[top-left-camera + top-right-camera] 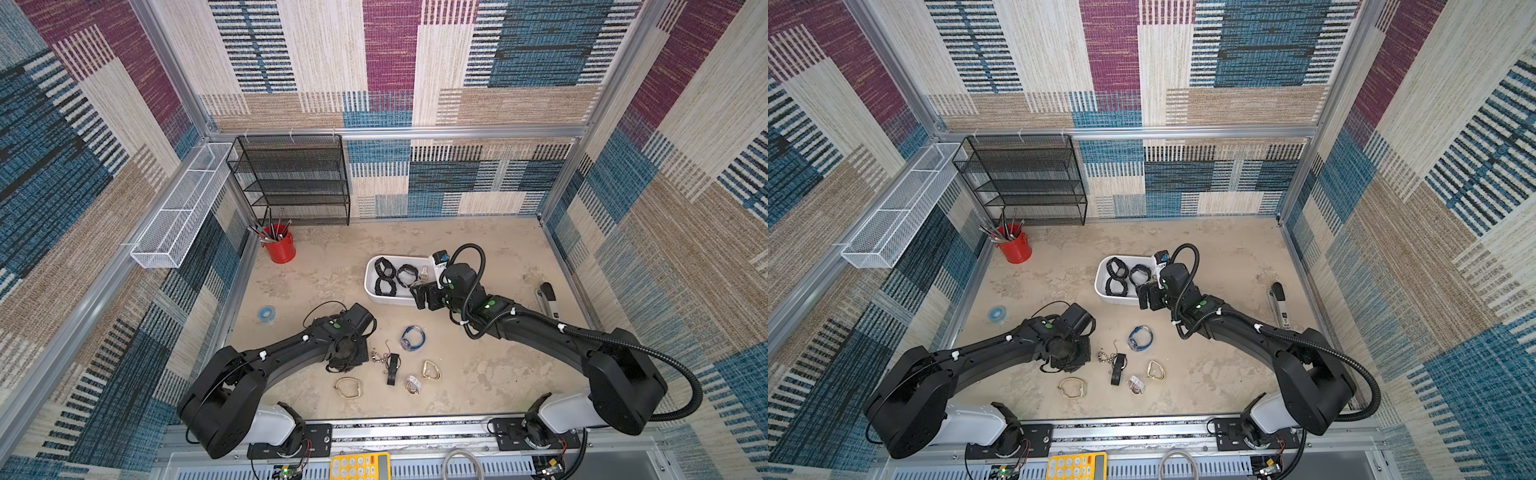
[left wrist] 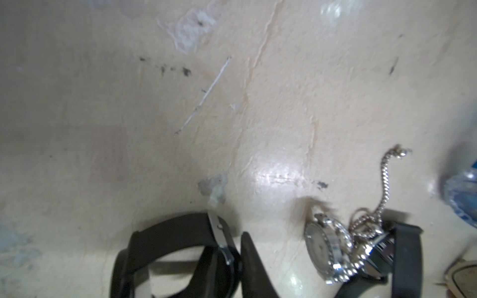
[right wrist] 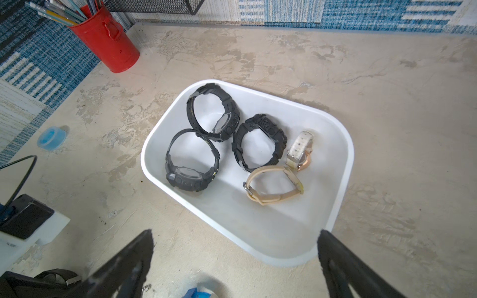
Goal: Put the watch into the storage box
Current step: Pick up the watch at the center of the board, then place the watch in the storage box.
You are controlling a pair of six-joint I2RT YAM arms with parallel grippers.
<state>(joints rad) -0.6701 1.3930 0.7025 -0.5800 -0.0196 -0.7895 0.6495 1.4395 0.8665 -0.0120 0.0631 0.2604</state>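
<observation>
Because the black watch [image 2: 167, 240] must reach the storage box [image 3: 343, 154], my left hand [image 2: 232, 255] clamps its strap; my right hand [image 3: 235, 232] hangs spread apart.

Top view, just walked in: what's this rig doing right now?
The left gripper is down at the table, fingers shut on a black-strap watch that looks not yet lifted. The right gripper hangs open and empty at the robot-side rim of the white storage box, which holds three black watches, a beige-strap watch and a white-strap watch. A silver watch and other pieces lie loose on the table.
</observation>
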